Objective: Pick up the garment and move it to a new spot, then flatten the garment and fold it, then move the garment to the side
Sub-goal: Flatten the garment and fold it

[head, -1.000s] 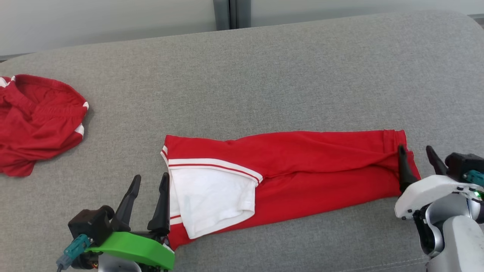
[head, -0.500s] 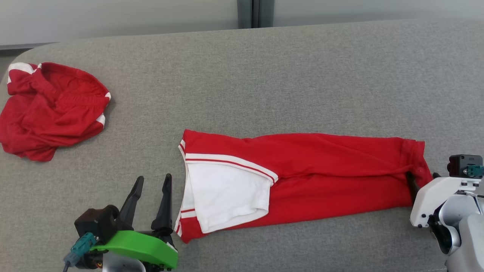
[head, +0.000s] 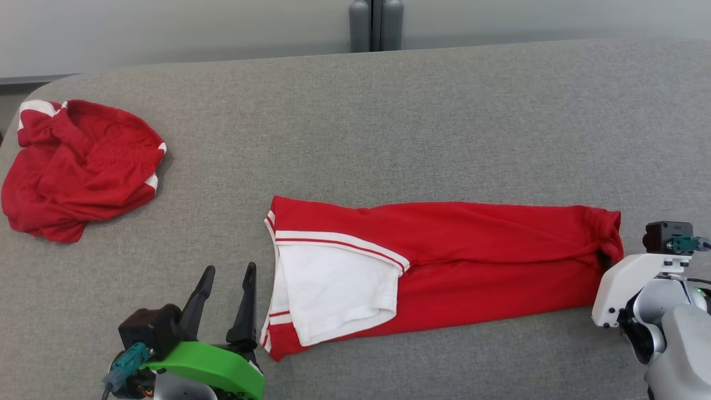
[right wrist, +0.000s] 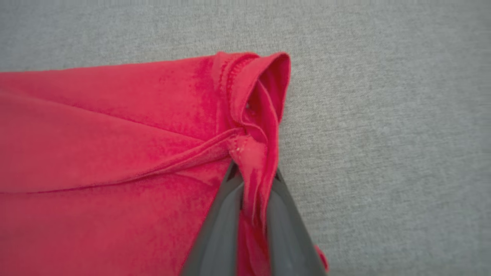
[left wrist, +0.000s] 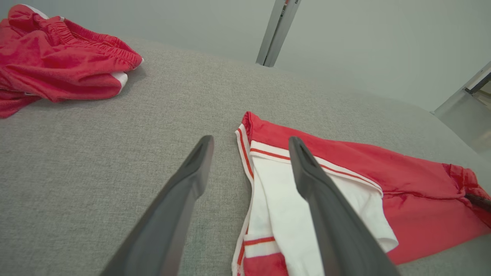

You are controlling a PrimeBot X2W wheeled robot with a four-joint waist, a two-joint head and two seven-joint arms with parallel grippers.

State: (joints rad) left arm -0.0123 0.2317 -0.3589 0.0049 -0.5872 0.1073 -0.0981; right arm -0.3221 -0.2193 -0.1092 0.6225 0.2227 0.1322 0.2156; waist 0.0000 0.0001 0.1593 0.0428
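Open grey cushion (head: 444,122) spreads beyond the garment (head: 472,261); a crumpled red heap (head: 78,166) blocks the far left.

Red garment (head: 477,261) lies flat on grey fabric surface (head: 389,122), folded lengthwise into one long narrow strip running left to right across the near middle. The left end has a white panel (head: 333,289) turned over on top of the red, edged by white-and-red striped trim (head: 339,240). The same trim runs down the left edge. Long soft creases run along the red body. The right end shows a stitched hem (right wrist: 234,76), bunched and twisted into a narrow raised ridge, with the hem opening gaping slightly above it.
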